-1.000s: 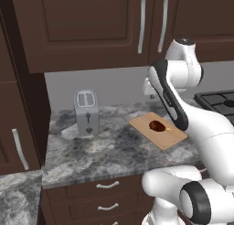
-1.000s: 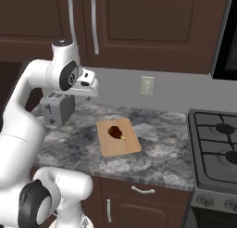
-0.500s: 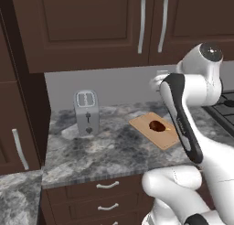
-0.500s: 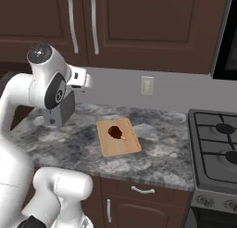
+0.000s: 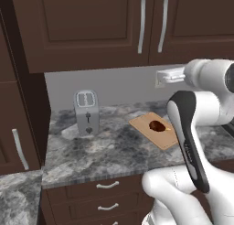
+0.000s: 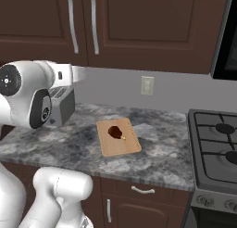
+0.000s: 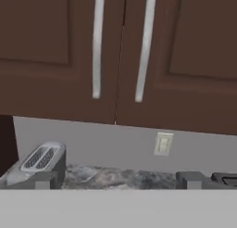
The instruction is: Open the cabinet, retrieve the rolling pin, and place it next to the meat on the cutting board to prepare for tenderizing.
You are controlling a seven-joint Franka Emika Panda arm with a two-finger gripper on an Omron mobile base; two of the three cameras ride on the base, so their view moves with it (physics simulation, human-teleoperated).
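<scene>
Kitchen w/ dark brown cabinetry, grey backsplash, grey speckled stone desk (image 5: 105, 148). The cabinet (image 7: 120, 55) is up on the wall, both doors shut, two long vertical silver bar handles (image 7: 97, 44) side by side at the centre seam; same pair seen in left base view (image 5: 141, 25) and right base view (image 6: 71, 25).

In hand view the handles sit straight ahead and above the pincer (image 7: 118, 180), apart from it, no contact. Pincer tips (image 7: 46, 180) at far left and right of the view bottom, i.e. spread wide, nothing between them. In the base views the white hand (image 5: 171, 75) is raised at about the cabinet's lower edge, over the desk, pointing toward the wall (image 6: 76, 74).

Below on the desk: the cutting board (image 5: 153, 135) lies flat, angled, w/ the meat (image 5: 156, 125) on it, small dark lump near the board's middle (image 6: 114, 130); board in right base view (image 6: 118, 139). Both well below the pincer.

Silver toaster (image 5: 86, 112) stands upright left of the board, near the backsplash; also in hand view lower left (image 7: 39, 160). White wall outlet (image 6: 147, 85) on the backsplash behind the board. Stove w/ black burners (image 6: 217, 148) at the desk's right end. Drawers w/ curved silver handles (image 5: 108, 186) under the desk.
</scene>
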